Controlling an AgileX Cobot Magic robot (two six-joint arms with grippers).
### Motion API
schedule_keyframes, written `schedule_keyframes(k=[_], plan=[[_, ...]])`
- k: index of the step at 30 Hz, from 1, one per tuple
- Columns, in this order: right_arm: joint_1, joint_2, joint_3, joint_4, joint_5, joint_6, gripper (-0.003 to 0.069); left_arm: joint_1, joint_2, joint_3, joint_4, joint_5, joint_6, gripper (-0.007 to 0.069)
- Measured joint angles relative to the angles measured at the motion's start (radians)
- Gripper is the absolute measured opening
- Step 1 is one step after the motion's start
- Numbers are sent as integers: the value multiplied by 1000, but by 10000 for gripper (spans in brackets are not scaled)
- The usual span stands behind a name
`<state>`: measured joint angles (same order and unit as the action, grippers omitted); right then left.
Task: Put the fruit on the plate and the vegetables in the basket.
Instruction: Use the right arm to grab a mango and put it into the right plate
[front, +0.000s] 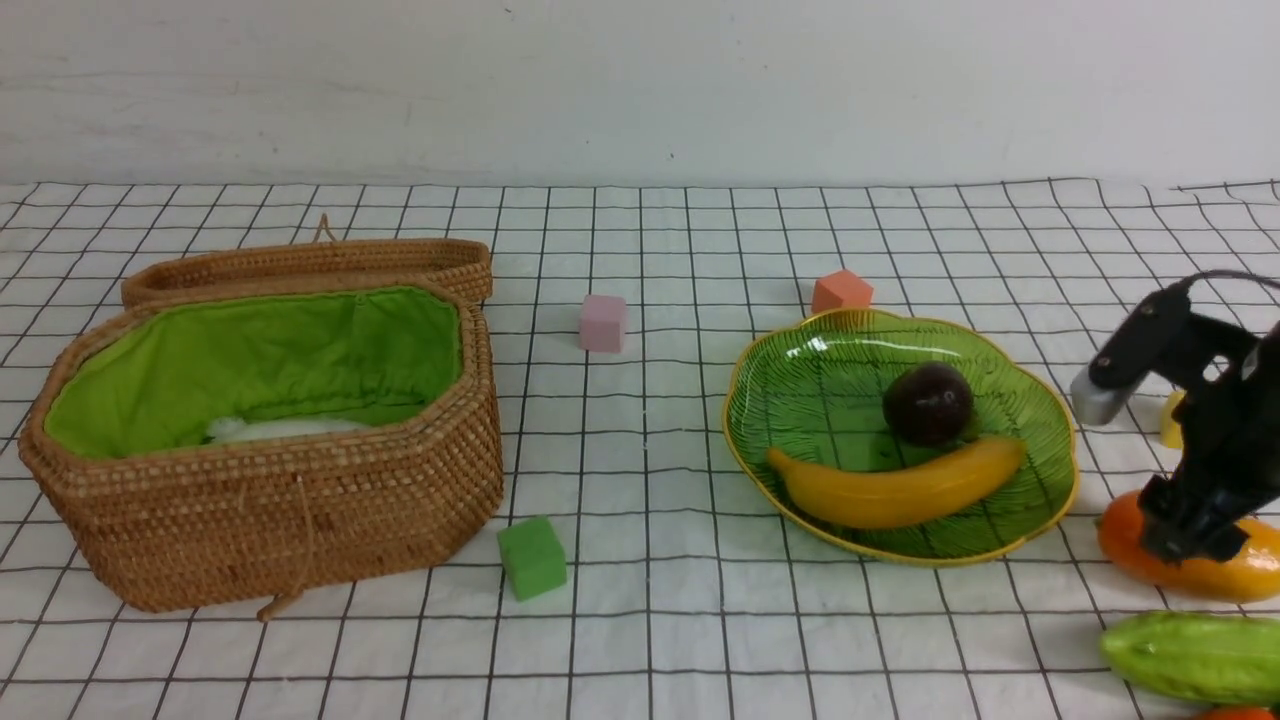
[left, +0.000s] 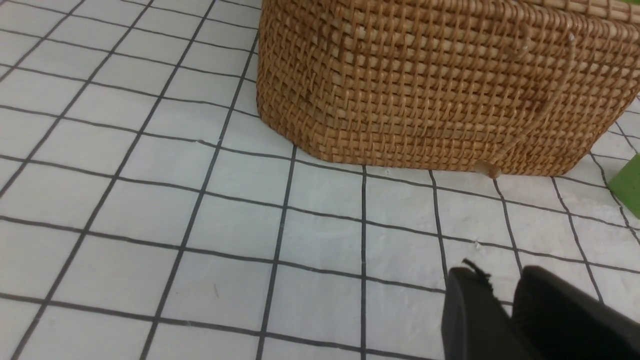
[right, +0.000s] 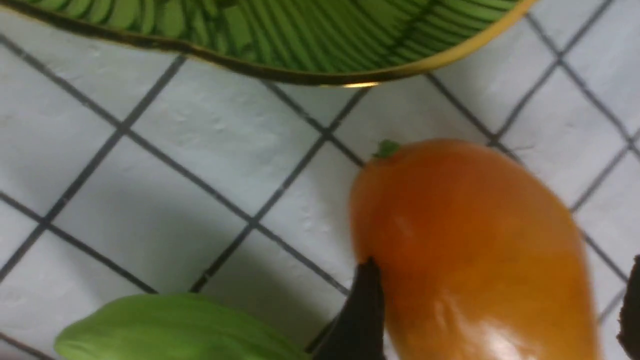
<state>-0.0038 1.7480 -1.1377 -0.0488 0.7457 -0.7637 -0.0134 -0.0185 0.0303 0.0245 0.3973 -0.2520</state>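
The orange-yellow mango (front: 1122, 540) lies on the cloth right of the green plate (front: 745, 440). My right gripper (front: 1190, 530) is open and low over it, with one finger on each side of the mango (right: 475, 240); one finger touches its side and the other stands apart. The banana (front: 900, 490) and the mangosteen (front: 928, 402) lie on the plate. The radish (front: 280, 428) shows white inside the open basket (front: 280, 520). The green gourd (front: 1190, 655) lies in front of the mango, and the red pepper (front: 1240, 714) peeks in at the bottom edge. My left gripper (left: 500, 280) is partly open and empty, in front of the basket (left: 440, 85).
The basket lid (front: 310, 265) is folded back behind it. A green cube (front: 532, 557) sits by the basket's front right corner, a pink cube (front: 603, 322) mid-table, an orange cube (front: 841, 292) behind the plate. A small yellow thing (front: 1172, 420) shows behind my right arm.
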Motion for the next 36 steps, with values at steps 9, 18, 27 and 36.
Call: schedule_keyframes(k=[9,18,27,36], plan=[[-54,131,-19,49,31,-9,570,0,0,0,0,-1,0,141],[-89,106,-208,32,135,39,570,0,0,0,0,-1,0,151],[-7,70,-456,634,135,-1,570,0,0,0,0,-1,0,160],[236,294,-460,687,-83,-45,570,0,0,0,0,-1,0,169]])
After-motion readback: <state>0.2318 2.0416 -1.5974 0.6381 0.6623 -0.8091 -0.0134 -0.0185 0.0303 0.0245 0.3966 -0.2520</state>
